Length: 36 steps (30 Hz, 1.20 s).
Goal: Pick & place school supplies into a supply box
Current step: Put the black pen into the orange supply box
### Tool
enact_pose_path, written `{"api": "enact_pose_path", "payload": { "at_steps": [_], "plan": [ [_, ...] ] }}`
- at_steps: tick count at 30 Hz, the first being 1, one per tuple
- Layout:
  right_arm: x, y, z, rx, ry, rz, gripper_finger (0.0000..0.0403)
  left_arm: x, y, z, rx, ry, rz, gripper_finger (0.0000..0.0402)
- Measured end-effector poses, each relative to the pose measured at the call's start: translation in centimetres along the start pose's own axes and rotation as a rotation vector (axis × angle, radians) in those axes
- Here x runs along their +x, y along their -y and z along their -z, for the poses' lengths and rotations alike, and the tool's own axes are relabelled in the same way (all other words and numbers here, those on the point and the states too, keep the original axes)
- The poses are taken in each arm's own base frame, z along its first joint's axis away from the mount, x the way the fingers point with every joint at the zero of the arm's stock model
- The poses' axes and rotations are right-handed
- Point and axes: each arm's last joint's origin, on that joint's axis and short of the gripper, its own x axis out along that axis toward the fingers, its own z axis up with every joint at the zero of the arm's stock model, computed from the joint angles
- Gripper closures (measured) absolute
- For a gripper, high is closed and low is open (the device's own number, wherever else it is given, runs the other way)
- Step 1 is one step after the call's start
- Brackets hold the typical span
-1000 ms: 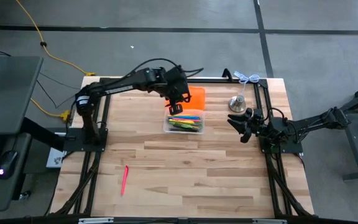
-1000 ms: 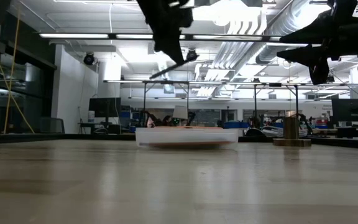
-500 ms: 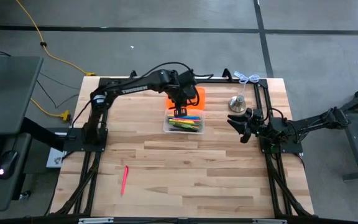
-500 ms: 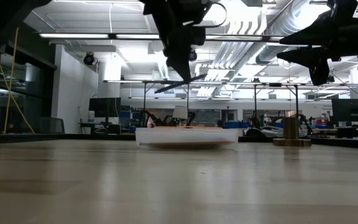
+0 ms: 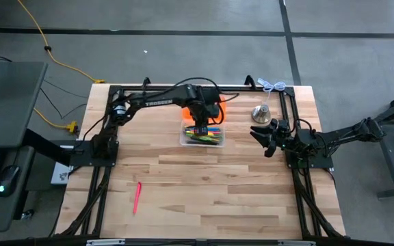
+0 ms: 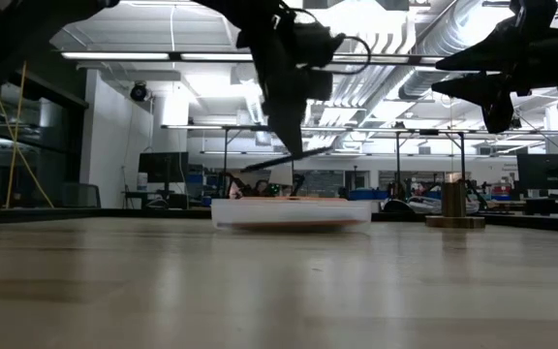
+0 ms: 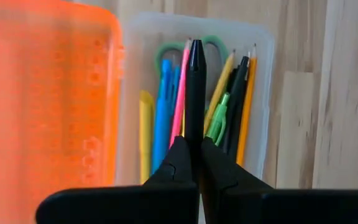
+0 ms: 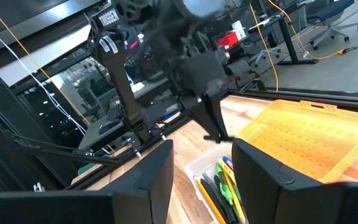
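Clear plastic rectangular supply box (image 5: 202,135) sat near the table's far edge, centre, holding yellow, blue, green and orange pens plus green-handled scissors (image 7: 182,51). Bright orange rectangular piece (image 5: 219,108) touched its far side; silver bell (image 5: 261,113) stood to the right. One pink pen (image 5: 137,197) lay alone near the table's (image 5: 217,184) front-left corner. Left gripper (image 7: 190,146) hung over the box, fingers clamped on a black pen (image 7: 195,93). Right gripper (image 5: 264,138) waited by the right edge, fingers apart, empty.

A robotics lab or workshop: exposed ducts (image 6: 473,39) and strip lights (image 6: 163,55) overhead, rows of benches (image 6: 424,208) behind the wooden table (image 5: 204,184), a yellow cable (image 5: 53,55) on grey floor.
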Motion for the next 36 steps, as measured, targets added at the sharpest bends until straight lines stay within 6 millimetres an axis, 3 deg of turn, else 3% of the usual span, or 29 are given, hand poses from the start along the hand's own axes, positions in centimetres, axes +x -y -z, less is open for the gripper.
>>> {"api": "enact_pose_path", "payload": {
  "at_steps": [11, 24, 36],
  "plan": [
    [0.0, 0.0, 0.1, -0.004, -0.006, 0.004, 0.0263, 3.9, 1.2, -0.1, 0.044, -0.076, 0.076, 0.0373],
    [0.0, 0.1, 0.1, -0.007, -0.011, 0.006, 0.0263, 3.9, 1.0, -0.2, 0.061, -0.064, 0.076, 0.0373],
    [0.0, 0.1, 0.1, -0.007, -0.011, 0.006, 0.0263, 5.6, 1.0, 0.6, 0.060, -0.071, 0.074, 0.0373]
  ]
}}
